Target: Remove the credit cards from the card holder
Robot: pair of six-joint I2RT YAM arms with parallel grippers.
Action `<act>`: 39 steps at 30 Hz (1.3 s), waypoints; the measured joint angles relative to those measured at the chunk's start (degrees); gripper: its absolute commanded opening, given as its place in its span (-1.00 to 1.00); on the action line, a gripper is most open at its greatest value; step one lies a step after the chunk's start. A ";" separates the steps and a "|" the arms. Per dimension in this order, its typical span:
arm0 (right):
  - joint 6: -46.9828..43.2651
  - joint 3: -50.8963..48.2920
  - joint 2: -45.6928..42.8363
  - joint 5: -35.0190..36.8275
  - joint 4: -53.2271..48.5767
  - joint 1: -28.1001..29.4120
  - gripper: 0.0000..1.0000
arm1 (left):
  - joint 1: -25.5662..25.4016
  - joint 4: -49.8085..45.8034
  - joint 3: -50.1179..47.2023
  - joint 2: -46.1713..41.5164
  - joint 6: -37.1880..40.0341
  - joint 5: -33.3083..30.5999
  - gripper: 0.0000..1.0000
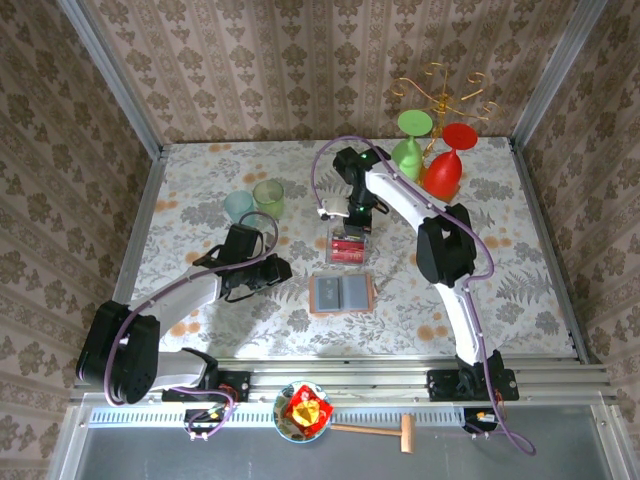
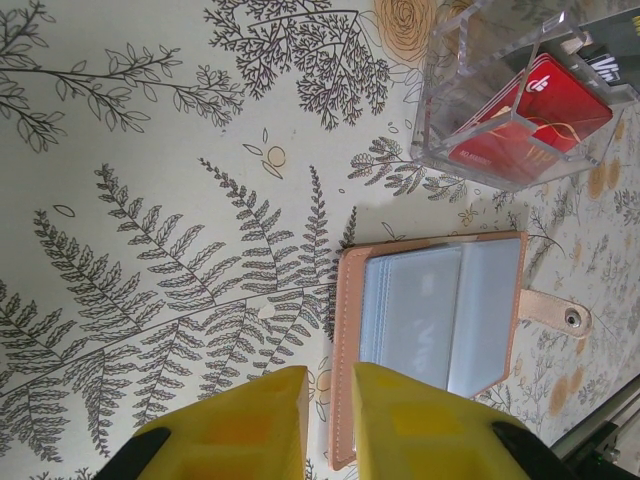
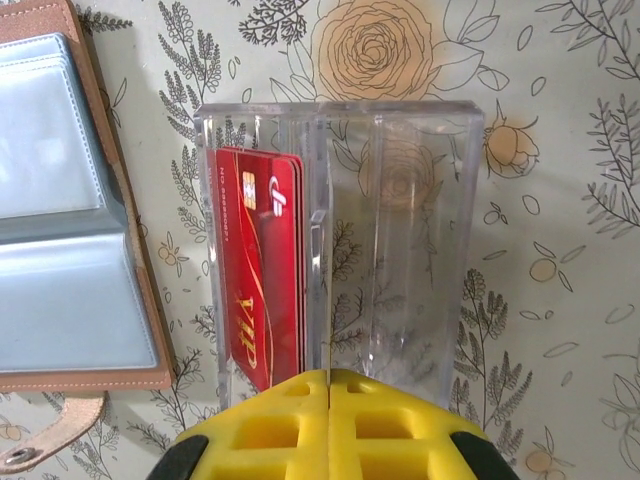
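Observation:
The card holder [image 1: 342,294] lies open and flat on the floral tablecloth, salmon-brown with grey-blue pockets [image 2: 440,320] [image 3: 60,250]. Red credit cards [image 3: 258,270] stand in the near compartment of a clear plastic box [image 3: 400,250] just beyond it [image 1: 349,243] [image 2: 530,115]. My left gripper [image 2: 330,375] hovers at the wallet's left edge [image 1: 283,268]. Its yellow fingers are a narrow gap apart with nothing between them. My right gripper [image 3: 328,375] is over the box's right rim [image 1: 358,222], at the middle divider. Its fingers are pressed together and hold nothing.
A pale blue cup [image 1: 240,205] and a green cup [image 1: 268,195] stand at the back left. A green goblet [image 1: 410,140] and a red goblet [image 1: 445,165] sit by a gold stand [image 1: 440,90] at the back right. A bowl [image 1: 303,410] and wooden mallet [image 1: 380,432] rest on the front ledge.

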 measured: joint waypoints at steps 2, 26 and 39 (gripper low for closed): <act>0.00 0.26 0.31 -0.42 -0.09 0.00 -0.91 | 0.00 -0.02 0.00 0.00 0.00 0.00 -0.58; 5.51 0.87 -4.09 3.15 2.47 0.00 -0.49 | 0.00 0.15 0.11 0.42 -0.04 0.22 -0.47; 10.45 -13.97 -9.20 2.69 11.69 2.38 -0.34 | 0.00 1.18 0.11 1.03 -0.07 0.94 -0.45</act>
